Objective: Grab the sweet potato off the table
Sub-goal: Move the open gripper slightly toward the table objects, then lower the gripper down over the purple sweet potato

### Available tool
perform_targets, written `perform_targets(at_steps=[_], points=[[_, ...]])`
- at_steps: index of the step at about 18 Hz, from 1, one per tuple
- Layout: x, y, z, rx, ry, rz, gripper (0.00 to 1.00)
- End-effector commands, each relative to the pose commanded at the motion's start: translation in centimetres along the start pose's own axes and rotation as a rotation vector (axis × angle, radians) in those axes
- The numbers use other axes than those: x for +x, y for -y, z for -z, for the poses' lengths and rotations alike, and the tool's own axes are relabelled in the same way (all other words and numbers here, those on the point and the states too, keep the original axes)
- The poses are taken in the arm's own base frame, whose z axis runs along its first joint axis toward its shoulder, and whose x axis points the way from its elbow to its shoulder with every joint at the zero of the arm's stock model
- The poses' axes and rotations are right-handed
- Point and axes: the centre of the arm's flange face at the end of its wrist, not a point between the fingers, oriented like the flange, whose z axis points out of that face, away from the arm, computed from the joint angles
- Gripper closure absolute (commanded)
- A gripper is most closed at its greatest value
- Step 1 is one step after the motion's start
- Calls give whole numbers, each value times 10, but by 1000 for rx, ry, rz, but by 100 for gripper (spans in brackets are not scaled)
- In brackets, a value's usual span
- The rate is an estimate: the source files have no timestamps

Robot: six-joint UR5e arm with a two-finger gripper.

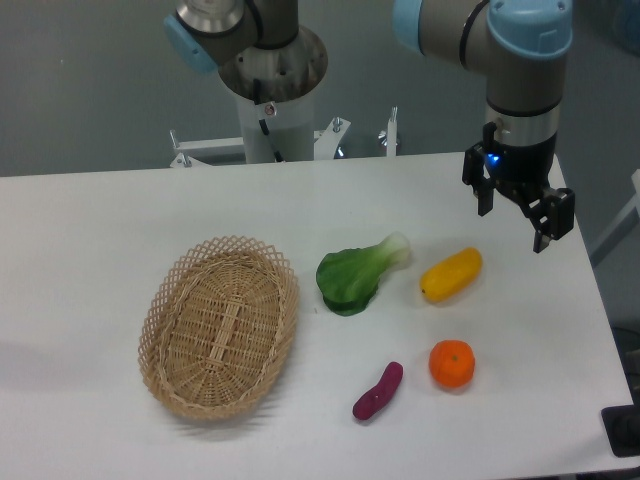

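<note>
The sweet potato [378, 390] is a small curved magenta-purple tuber lying on the white table [90, 230], near the front edge and right of centre. My gripper [514, 225] hangs open above the table's right side, well behind and to the right of the sweet potato. Nothing is between its black fingers [486, 203].
A yellow oblong vegetable [451, 274] lies just left of and below the gripper. A round orange fruit [452, 364] sits right of the sweet potato. A green bok choy [356, 275] lies at centre, and an oval wicker basket [220, 326] stands to the left.
</note>
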Motion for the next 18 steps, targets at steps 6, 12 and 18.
perform_targets(at_steps=[6,12,18], points=[[1,6,-1,1,-2,8,0],[9,18,-22,42,-17,259,0],[7,64,-62,57,-39,454,0]])
